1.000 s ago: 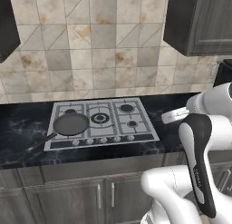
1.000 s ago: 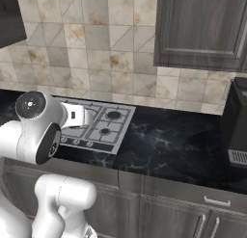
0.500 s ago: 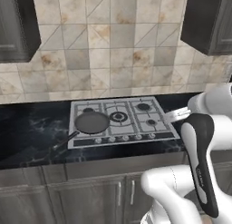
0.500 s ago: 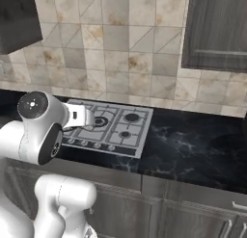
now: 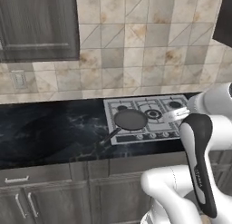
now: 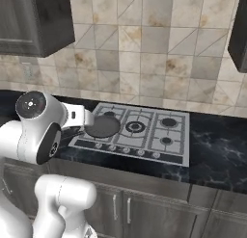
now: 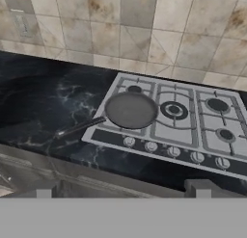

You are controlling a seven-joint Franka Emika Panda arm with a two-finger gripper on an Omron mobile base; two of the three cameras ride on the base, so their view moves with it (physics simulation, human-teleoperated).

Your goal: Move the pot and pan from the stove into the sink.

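- Tool (image 7: 123,193), hand view: its two tips stand wide apart and hold nothing, well back from the bench (image 7: 34,97) and above its front edge. The pan (image 7: 131,110) sits on the stove (image 7: 193,131) at the front-left burner, its long handle reaching out past the stove's left edge over bare dark bench. I judge that this is the approach to the first pick: nothing has been lifted yet. The next move calls for bringing the hand forward and down to the pan, probably at its handle or rim.
- Left base view: the pan (image 5: 130,119) lies on the left part of the stove (image 5: 158,123), handle toward the bench's front edge. To the left of it runs a long stretch of dark bench (image 5: 45,137), open room for carrying sideways. The arm's wrist hangs over the stove's right end.
- Right base view: the pan (image 6: 102,126) is partly hidden behind the arm's wrist. Three burners of the stove (image 6: 159,136) stand bare, with free bench (image 6: 217,150) to its right. Wall cupboards hang well above at both sides, so lifting room looks ample. I cannot make out the pot or the sink.
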